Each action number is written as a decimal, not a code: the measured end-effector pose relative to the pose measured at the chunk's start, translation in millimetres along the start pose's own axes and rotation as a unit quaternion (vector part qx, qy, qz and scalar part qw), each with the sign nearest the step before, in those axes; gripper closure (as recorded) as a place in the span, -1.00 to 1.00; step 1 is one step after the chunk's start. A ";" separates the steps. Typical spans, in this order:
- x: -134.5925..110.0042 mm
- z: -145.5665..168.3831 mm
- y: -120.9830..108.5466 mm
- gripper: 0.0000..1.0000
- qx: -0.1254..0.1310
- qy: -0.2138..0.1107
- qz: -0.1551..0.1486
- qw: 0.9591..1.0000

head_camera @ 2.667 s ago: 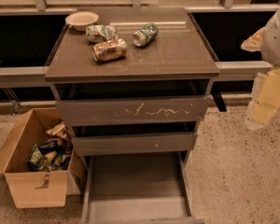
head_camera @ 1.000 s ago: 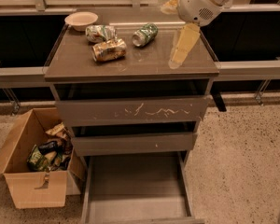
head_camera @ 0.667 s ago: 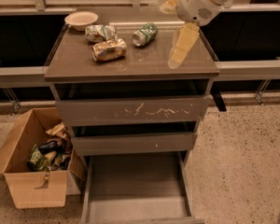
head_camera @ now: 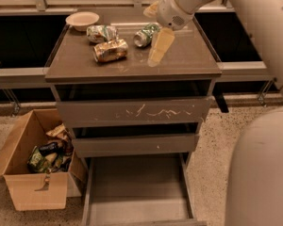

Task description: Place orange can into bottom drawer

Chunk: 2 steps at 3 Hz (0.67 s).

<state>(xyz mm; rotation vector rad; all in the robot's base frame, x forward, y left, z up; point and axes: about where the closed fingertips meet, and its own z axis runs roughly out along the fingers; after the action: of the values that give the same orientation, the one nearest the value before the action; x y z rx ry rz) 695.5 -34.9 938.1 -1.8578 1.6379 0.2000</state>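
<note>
The camera view looks down on a grey-brown cabinet top point(head_camera: 188, 60) with three cans and a pale bowl point(head_camera: 82, 19) on it. The orange can point(head_camera: 111, 50) lies on its side toward the front left of the top, just in front of a green-and-white can point(head_camera: 101, 33) and to the left of a dark green can point(head_camera: 145, 34). The bottom drawer point(head_camera: 137, 187) is pulled out near the floor and its flat floor is bare, so it looks ready to receive the can. Above it are a plain shut drawer front and a scratched drawer front point(head_camera: 132, 112). A cardboard box point(head_camera: 33, 173) of rubbish stands to the left of the cabinet. The step in hand looks like the reach for the dark green can. To do it well, the claw should come down over the middle of the dark green can with the fingers set across its round body, and stay clear of the patterned can to its left. The claw point(head_camera: 153, 36) hangs over the right-centre of the top, near the dark green can. Its two pale fingers point(head_camera: 160, 46) stand well apart, holding nothing and apparently touching nothing.
</note>
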 end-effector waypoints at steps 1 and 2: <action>-7.0 31.3 -13.0 -1.00 -0.008 -0.009 -0.004 1.000; -13.2 61.9 -26.3 -1.00 -0.020 -0.023 -0.009 0.999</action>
<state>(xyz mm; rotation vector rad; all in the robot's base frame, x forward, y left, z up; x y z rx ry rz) 735.5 10.6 906.0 -1.8819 1.5964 0.2682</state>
